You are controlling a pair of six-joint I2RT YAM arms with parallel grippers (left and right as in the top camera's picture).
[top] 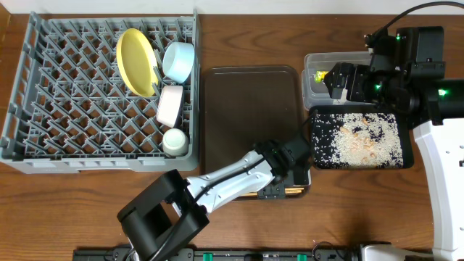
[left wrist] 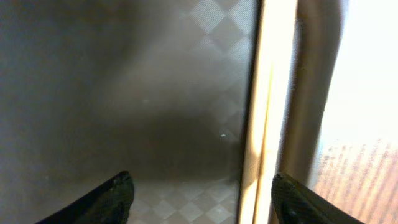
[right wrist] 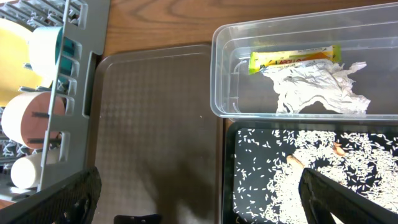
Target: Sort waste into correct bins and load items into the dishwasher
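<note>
Chopsticks (left wrist: 264,124): pale wood, lying inside the brown tray (top: 246,94), with its rim just beside them and open tray floor on the other side. Left end effector (left wrist: 205,199) wide, straddling them. Right end effector (right wrist: 202,202) wide, holding nothing, near the clear tub (right wrist: 217,74)

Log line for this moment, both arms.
left gripper: open over chopsticks | chopsticks: on brown tray | right gripper: open near clear tub

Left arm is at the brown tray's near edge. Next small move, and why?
Probably close the left gripper on the chopsticks. They lie between its open jaws along the rim of the brown tray, and they look like the only item not yet in the dish rack.
</note>
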